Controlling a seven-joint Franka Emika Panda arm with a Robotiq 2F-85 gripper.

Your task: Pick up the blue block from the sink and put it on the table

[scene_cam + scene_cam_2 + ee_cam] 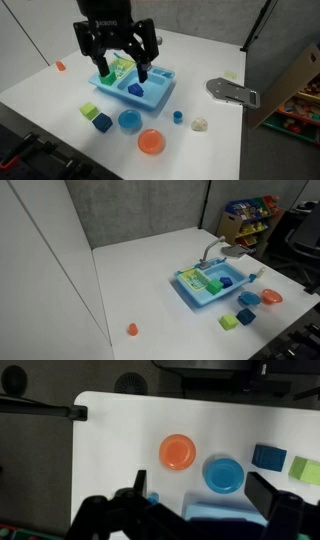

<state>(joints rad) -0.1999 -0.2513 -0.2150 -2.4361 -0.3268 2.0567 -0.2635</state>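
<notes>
The gripper (122, 68) hangs wide open over the bowls, short of the sink (163, 80). It should move across to the sink, then lower straight down, jaws straddling the blue block (136, 89) inside the sink.

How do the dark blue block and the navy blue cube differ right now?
Colour: the blue block is dark royal blue; the navy cube is dark blue too.
Place: the blue block lies inside the sink, with the open gripper short of that sink; the navy cube sits on the table beside a green cube.
Both are small toy blocks of similar size, and neither is held.
</notes>
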